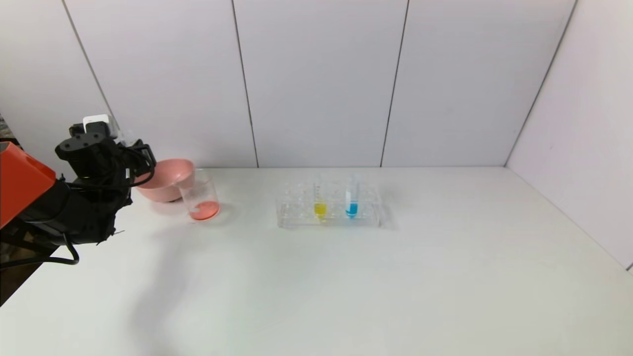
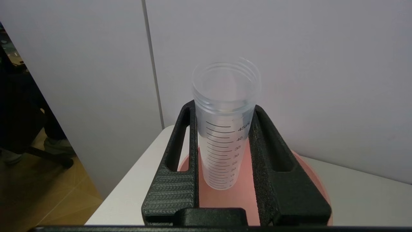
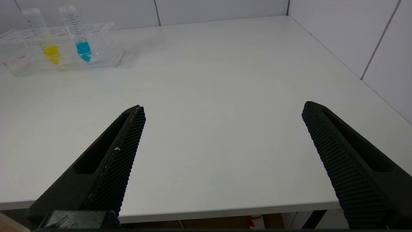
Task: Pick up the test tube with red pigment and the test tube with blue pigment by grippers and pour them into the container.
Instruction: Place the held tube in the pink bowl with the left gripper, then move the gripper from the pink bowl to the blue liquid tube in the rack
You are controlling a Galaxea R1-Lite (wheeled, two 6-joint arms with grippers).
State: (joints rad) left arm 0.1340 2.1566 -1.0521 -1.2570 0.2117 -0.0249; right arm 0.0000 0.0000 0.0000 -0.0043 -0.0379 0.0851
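My left gripper (image 1: pixel 141 160) is at the table's far left, above the pink bowl. In the left wrist view the left gripper (image 2: pixel 224 108) is shut on a clear graduated test tube (image 2: pixel 225 145), held upright. No red liquid shows in this tube. The container (image 1: pixel 200 198), a clear beaker beside the bowl, has red-orange liquid at its bottom. The test tube with blue pigment (image 1: pixel 351 198) stands in the clear rack (image 1: pixel 296 220); it also shows in the right wrist view (image 3: pixel 79 35). My right gripper (image 3: pixel 223 108) is open and empty over the table's near edge, out of the head view.
The pink bowl (image 1: pixel 170 175) stands at the far left next to the beaker and shows under the held tube (image 2: pixel 309 174). A tube with yellow liquid (image 1: pixel 320 200) stands in the rack left of the blue one. White walls close the back and right.
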